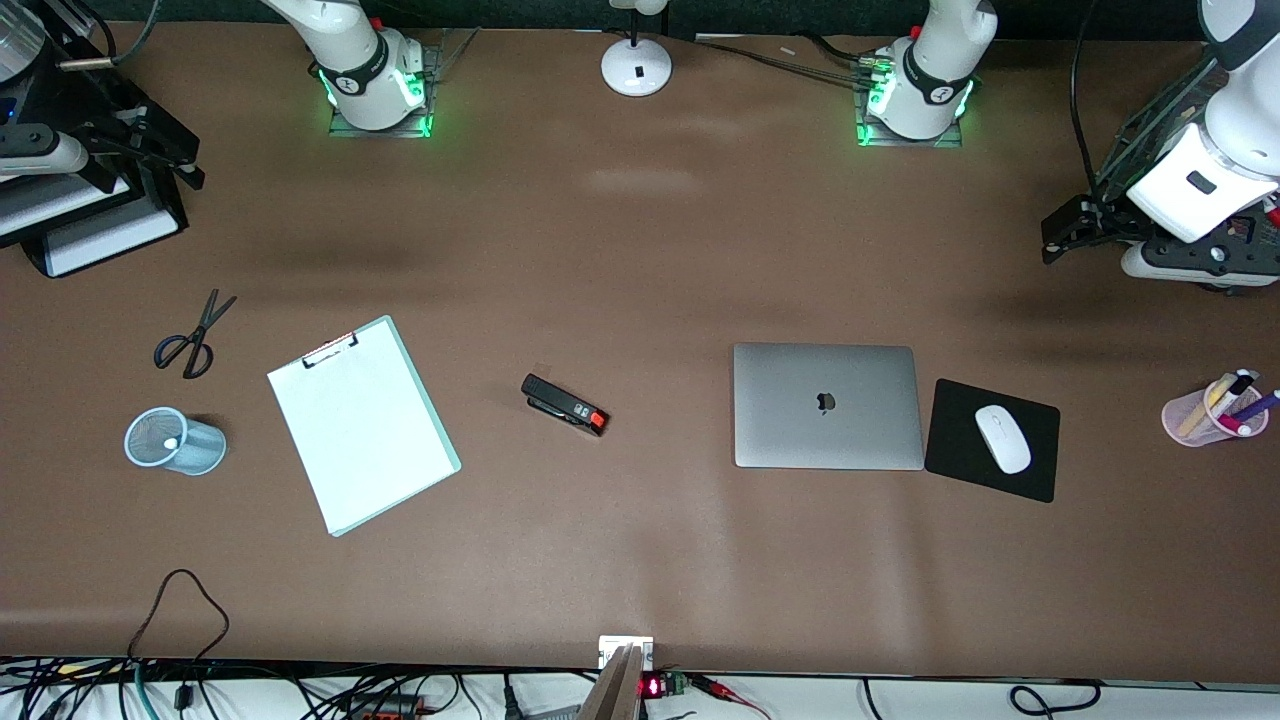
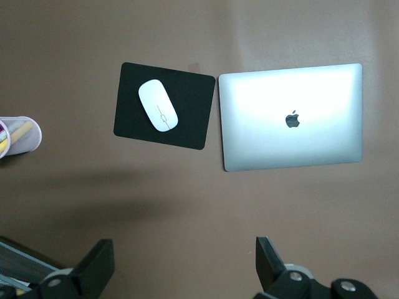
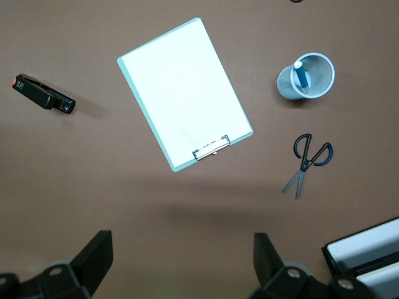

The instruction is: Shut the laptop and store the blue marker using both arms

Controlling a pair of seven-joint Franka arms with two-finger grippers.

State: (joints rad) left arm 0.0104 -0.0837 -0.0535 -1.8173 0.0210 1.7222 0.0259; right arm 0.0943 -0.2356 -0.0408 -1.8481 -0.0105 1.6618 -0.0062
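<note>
The laptop (image 1: pixel 825 405) lies shut on the table, lid up with the dark apple logo showing, beside the black mousepad (image 1: pixel 950 440). It also shows in the left wrist view (image 2: pixel 293 118). The blue marker (image 3: pixel 300 76) stands white end up in a light-blue mesh cup (image 1: pixel 175 441) toward the right arm's end. My left gripper (image 2: pixel 184 249) is open and empty, held high at the left arm's end of the table (image 1: pixel 1058 238). My right gripper (image 3: pixel 182 244) is open and empty, held high at the right arm's end (image 1: pixel 185 160).
A white mouse (image 1: pixel 1003 438) lies on the mousepad. A pink cup with several pens (image 1: pixel 1212 415) stands at the left arm's end. A black stapler (image 1: pixel 565 403), white clipboard (image 1: pixel 362 425), scissors (image 1: pixel 190 335) and a lamp base (image 1: pixel 636 65) are also on the table.
</note>
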